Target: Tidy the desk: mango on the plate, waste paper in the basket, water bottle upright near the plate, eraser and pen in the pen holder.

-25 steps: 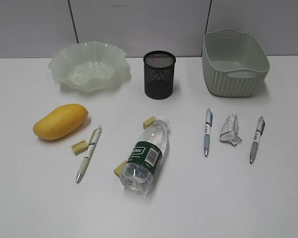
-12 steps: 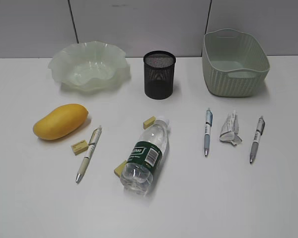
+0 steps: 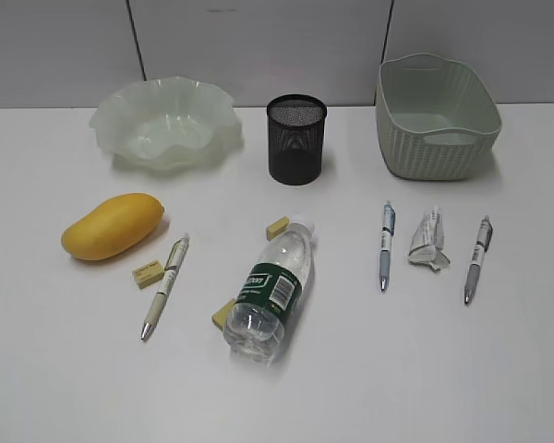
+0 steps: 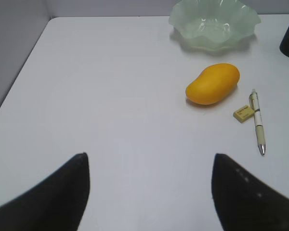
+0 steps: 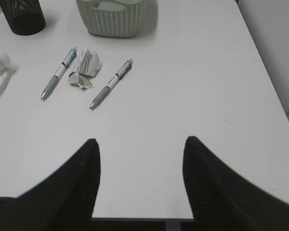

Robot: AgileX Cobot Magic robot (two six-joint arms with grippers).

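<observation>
The yellow mango [image 3: 112,225] [image 4: 213,83] lies on the white desk [image 3: 65,369] in front of the ruffled plate [image 3: 166,120] [image 4: 214,21]. The water bottle [image 3: 272,288] lies on its side mid-desk with an eraser [image 3: 278,227] by its cap and another [image 3: 223,312] by its base. A third eraser [image 3: 149,273] [image 4: 243,113] lies beside a pen [image 3: 165,286] [image 4: 257,122]. Two pens [image 3: 386,245] [image 5: 59,73], [image 3: 476,258] [image 5: 111,83] flank the waste paper [image 3: 428,240] [image 5: 85,67]. Pen holder [image 3: 296,138] and basket [image 3: 436,115] [image 5: 115,17] stand at the back. My left gripper [image 4: 149,156] and right gripper [image 5: 140,140] are open and empty, out of the exterior view.
A grey wall panel runs behind the desk. In the right wrist view the desk's front edge [image 5: 135,219] lies just under the gripper and its right edge [image 5: 267,72] runs alongside. The desk's left edge [image 4: 19,72] shows in the left wrist view.
None of the objects on the desk has moved.
</observation>
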